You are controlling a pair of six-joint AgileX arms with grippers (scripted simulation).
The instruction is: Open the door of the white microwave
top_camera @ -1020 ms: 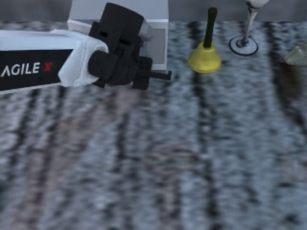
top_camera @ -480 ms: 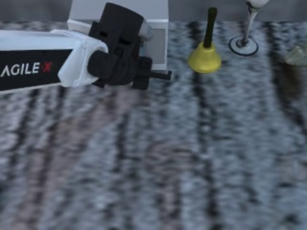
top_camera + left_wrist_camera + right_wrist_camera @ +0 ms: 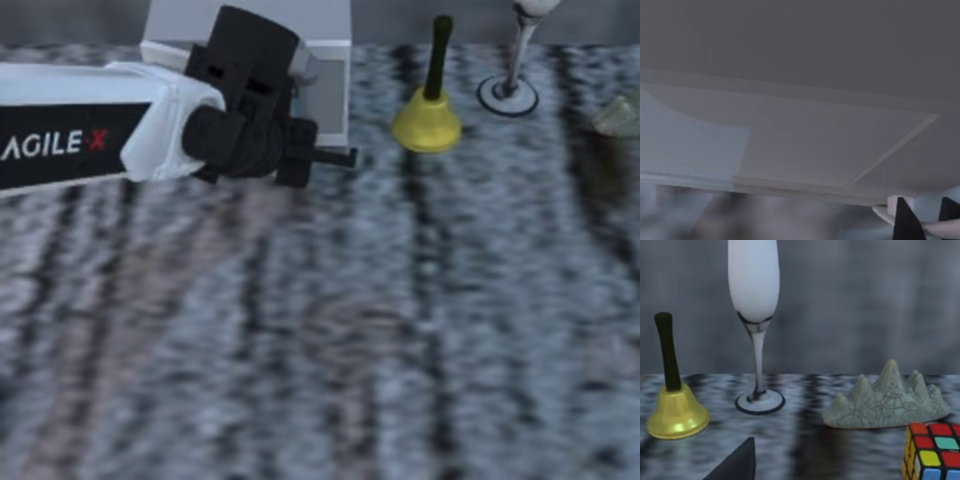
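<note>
White microwave: it sits at the far edge of the worktop, on the left side, front facing the arms so they can reach it
Door: it fills the left wrist view, very near; it looks shut or almost shut
Left gripper: right at the front of the microwave, by the door's edge, likely to pull the handle; two dark fingertips show with something white between them, but I cannot tell if they are clenched on it
Right arm: parked, out of the top view, looking at a gold bell, a wine glass, a spiky grey stone and a colour cube
</note>
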